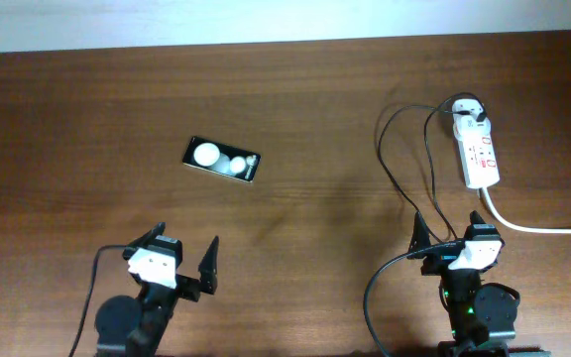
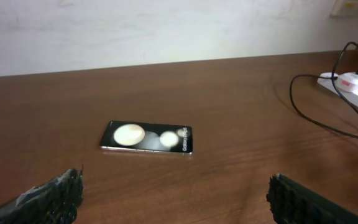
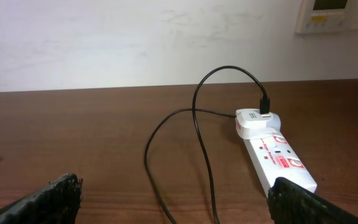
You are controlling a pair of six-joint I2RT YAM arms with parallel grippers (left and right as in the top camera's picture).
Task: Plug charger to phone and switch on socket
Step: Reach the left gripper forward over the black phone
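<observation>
The phone lies flat on the table at centre left, black with three white circles. It shows in the left wrist view, ahead of my open, empty left gripper. The socket lies at the far right with the charger's white adapter plugged into its far end. The charger's thin black cable loops toward my open, empty right gripper and runs below its fingers. Its plug tip is hidden.
The socket's thick white cord runs off to the right edge. The wooden table ends at a white wall at the back. The socket's end and the cable also show at the right of the left wrist view.
</observation>
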